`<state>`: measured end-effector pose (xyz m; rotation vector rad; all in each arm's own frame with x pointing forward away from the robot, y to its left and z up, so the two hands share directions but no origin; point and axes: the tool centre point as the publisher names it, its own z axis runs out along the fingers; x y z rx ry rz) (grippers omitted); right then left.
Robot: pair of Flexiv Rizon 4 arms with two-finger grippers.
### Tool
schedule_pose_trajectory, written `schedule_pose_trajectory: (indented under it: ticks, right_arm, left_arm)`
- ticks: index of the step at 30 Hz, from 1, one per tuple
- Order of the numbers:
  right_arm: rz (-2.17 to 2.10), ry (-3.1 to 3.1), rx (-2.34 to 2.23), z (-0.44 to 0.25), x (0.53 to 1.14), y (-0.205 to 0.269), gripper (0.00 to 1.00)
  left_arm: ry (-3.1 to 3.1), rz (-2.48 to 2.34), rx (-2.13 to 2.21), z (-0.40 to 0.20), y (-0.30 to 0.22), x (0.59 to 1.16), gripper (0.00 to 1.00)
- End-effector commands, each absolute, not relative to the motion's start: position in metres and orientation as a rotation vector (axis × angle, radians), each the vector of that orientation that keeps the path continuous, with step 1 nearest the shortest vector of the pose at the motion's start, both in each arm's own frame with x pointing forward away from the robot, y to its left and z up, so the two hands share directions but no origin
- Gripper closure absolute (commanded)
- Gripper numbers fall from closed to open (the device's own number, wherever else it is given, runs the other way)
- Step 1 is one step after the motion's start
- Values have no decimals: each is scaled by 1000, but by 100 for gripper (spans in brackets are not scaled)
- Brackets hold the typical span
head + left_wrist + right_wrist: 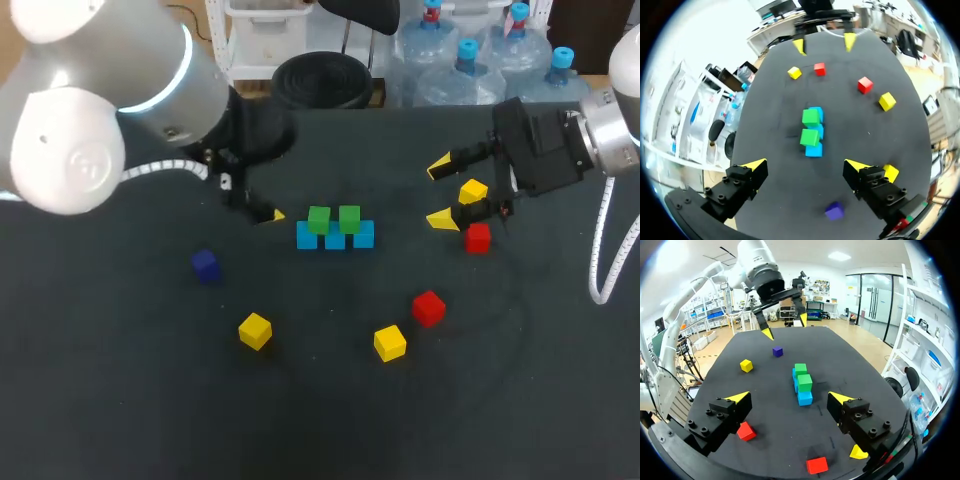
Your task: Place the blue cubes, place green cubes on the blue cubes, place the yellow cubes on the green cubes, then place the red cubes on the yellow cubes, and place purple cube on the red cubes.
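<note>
A yellow cube (473,190) is being overhung by the right hand (440,192), spread and empty, and so being judged nearest that arm, the green cubes (319,218) on the blue cubes (308,237) lying leftward at mid-bench (320,400).

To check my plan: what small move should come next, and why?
Probably centre the open left gripper over the yellow cube near it: both green cubes already sit on the blue cubes, so yellow comes next, and the left wrist view shows that cube under one finger, not between them.
</note>
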<state>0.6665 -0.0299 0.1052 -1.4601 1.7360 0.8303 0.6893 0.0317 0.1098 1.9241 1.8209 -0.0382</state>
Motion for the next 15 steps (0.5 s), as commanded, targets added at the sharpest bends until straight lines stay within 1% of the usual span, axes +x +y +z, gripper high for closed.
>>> schedule_pose_trajectory:
  ticks: [1, 10, 15]
  right_arm:
    - [831, 1734, -1460, 105, 667, -30, 0]
    - [831, 1734, -1460, 105, 667, -30, 0]
    - [831, 1734, -1460, 105, 667, -30, 0]
  left_arm:
    - [1711, -57, 2007, 113, 45, 672, 0]
    - [1459, -123, 2264, 109, 55, 643, 0]
    - [1405, -150, 2326, 106, 59, 627, 0]
